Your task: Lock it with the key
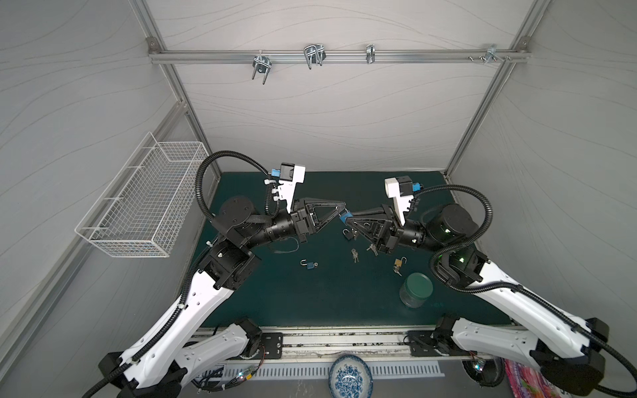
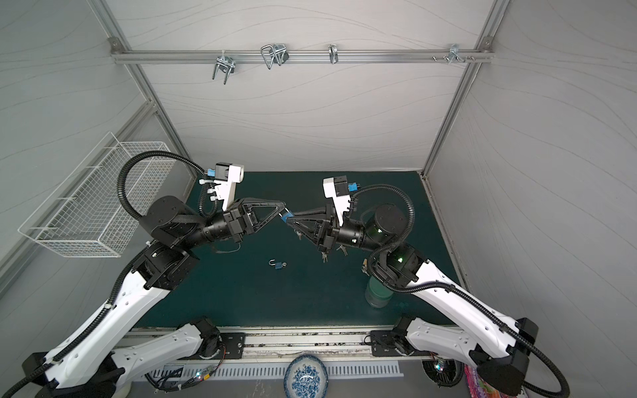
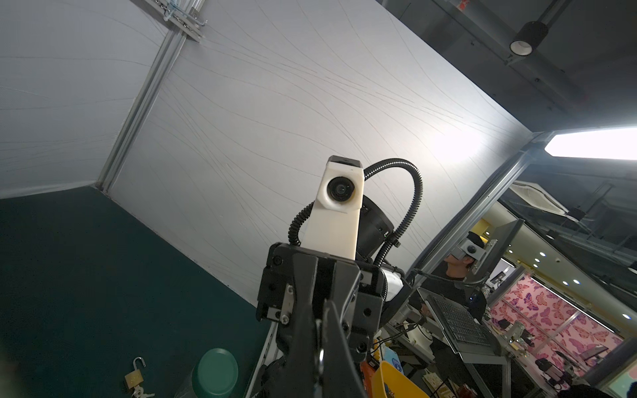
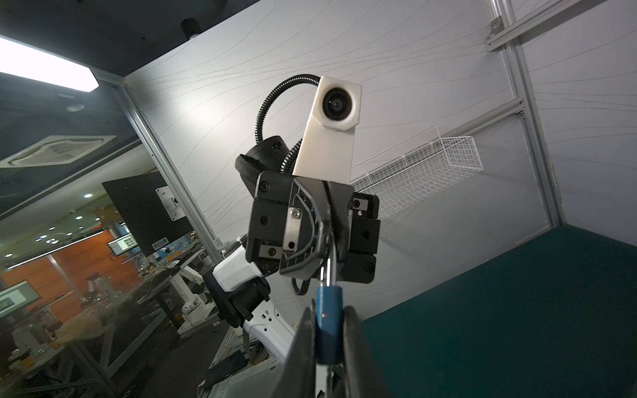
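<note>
The blue padlock [image 1: 343, 217] hangs in the air over the middle of the green tabletop [image 1: 310, 303], caught between the two hands, which meet tip to tip. The right hand [image 1: 349, 220] is pressed onto the lock's blue body; in the right wrist view its fingers [image 4: 355, 344] squeeze that body from both sides. The left hand [image 1: 345, 210] is pinched tight on the silver shackle [image 4: 328, 272], which runs from the body straight into its tips. Whether a key sits in this lock cannot be told.

Both arms come in from the front corners, bend at the elbow and turn inward. The forearms are roughly level and the wrists are lifted well clear of the tabletop. The hands point at each other.

Below the right hand a dark padlock [image 1: 347, 235] lies on the tabletop, partly hidden by the fingers. Near it lie one key bunch [image 1: 354, 255] and a second key bunch [image 1: 372, 248]. Toward the front, a loose blue lock [image 1: 309, 264] lies with its shackle open, apart from the rest. To the right lies a brass padlock [image 1: 398, 263], also open, and just in front of it stands a green-lidded jar [image 1: 416, 288]. In a top view the right arm covers part of that jar [image 2: 377, 293].

A wire basket [image 1: 144, 206] hangs on the left wall. A blue-and-white bowl [image 1: 350, 377] sits beyond the tabletop's front edge.
</note>
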You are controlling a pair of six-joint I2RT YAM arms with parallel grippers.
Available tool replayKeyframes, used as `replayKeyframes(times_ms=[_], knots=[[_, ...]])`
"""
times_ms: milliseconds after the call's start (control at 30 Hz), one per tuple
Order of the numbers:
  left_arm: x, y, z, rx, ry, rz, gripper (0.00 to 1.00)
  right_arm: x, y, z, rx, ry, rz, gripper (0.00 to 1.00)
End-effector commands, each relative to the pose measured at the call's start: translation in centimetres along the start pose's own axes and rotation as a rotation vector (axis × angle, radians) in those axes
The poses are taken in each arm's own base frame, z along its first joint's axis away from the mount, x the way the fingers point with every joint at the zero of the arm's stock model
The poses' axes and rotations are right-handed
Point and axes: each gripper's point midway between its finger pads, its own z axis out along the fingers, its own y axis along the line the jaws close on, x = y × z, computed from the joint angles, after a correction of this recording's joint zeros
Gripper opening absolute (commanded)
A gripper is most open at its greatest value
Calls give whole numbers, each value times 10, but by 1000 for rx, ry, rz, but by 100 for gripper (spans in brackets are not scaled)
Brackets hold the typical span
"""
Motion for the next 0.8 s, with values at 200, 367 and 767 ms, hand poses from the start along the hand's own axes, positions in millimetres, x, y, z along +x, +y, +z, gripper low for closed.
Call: replayKeyframes(times_ms=[200, 367, 767], knots=[[-4, -17, -1, 60, 12, 39, 0, -31, 40, 1, -167, -55, -21, 0], [-3, -16, -2, 60, 10, 43, 0, -29, 42, 5, -198, -31, 1, 0], [4, -13, -1, 67, 29, 27, 0, -42, 41, 5, -183, -65, 5, 0]])
